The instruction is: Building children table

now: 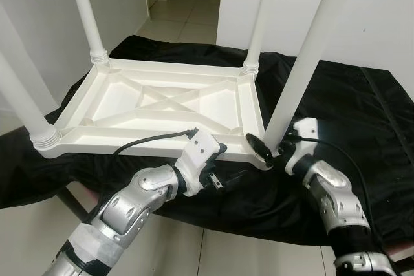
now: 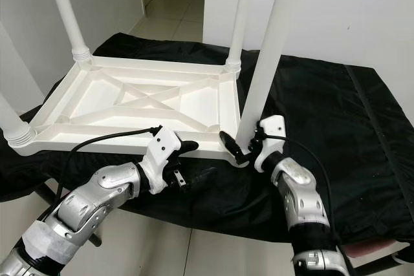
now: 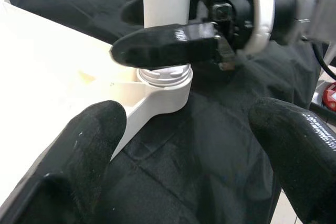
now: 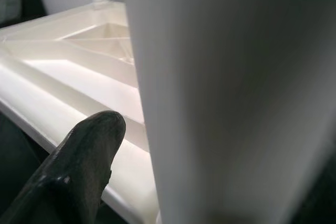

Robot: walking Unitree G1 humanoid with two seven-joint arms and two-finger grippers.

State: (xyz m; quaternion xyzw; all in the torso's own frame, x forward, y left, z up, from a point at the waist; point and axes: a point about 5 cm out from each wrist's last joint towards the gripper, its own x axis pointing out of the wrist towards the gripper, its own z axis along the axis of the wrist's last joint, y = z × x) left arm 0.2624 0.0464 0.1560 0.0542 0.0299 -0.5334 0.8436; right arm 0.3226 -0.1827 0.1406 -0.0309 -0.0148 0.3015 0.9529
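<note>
A white plastic children's table (image 1: 162,105) is lying upside down on a desk draped in black cloth (image 1: 343,108), its legs pointing up. The right gripper (image 1: 270,150) is open around the base of the near-right white tubular leg (image 1: 301,72) at its corner socket. The left gripper (image 1: 223,152) is hovering beside the table's near edge, fingers (image 3: 89,145) spread wide.

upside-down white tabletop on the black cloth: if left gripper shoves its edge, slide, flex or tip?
Likely slides: the tabletop rests flat on loose black cloth, which may bunch. Probably stiff, given its cross-ribbed underside. Four upright legs raise its weight, so some tipping risk; the right gripper is open around the near leg, the left gripper open beside the edge.
</note>
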